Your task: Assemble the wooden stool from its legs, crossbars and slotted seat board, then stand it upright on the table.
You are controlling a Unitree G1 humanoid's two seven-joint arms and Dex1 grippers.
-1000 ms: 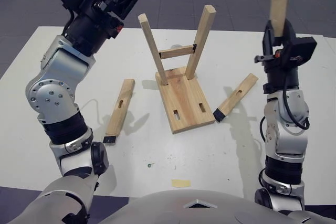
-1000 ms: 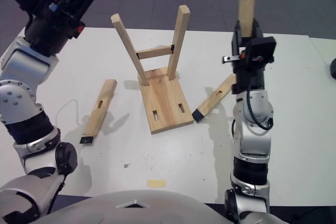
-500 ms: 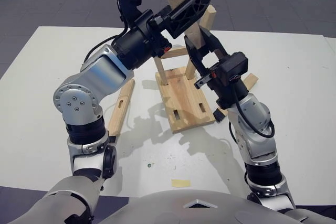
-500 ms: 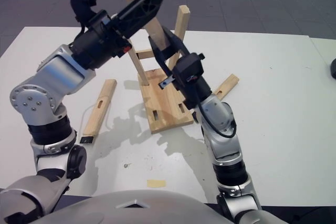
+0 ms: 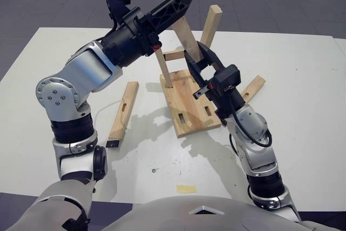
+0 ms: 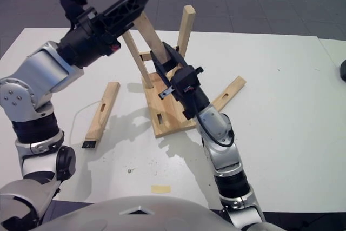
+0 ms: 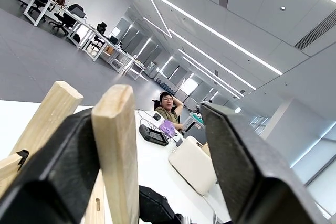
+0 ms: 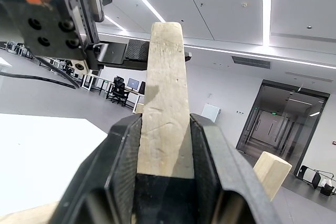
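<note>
The slotted seat board [image 5: 190,106] lies flat mid-table. Two legs [image 5: 210,24] stand in its far slots, joined by a crossbar [image 5: 177,54]. My right gripper [image 5: 195,58] hovers over the board, shut on a third wooden leg [image 5: 184,32] that tilts up toward the left. In the right wrist view this leg [image 8: 165,108] sits clamped between both fingers [image 8: 122,150]. My left gripper [image 5: 181,10] is open above the stool, its fingers [image 7: 239,161] set around the leg's upper end [image 7: 114,145] with a gap on one side.
Two loose slotted pieces lie on the white table [image 5: 48,68]: one [image 5: 123,112] left of the board, one [image 5: 251,91] to its right. A small yellow scrap [image 5: 186,189] sits near the front edge. A dark object [image 6: 342,70] is at the far right.
My right arm swung from upright at the right side to the centre, tilting its leg leftward. My left gripper came in from the left and now straddles the leg's top.
</note>
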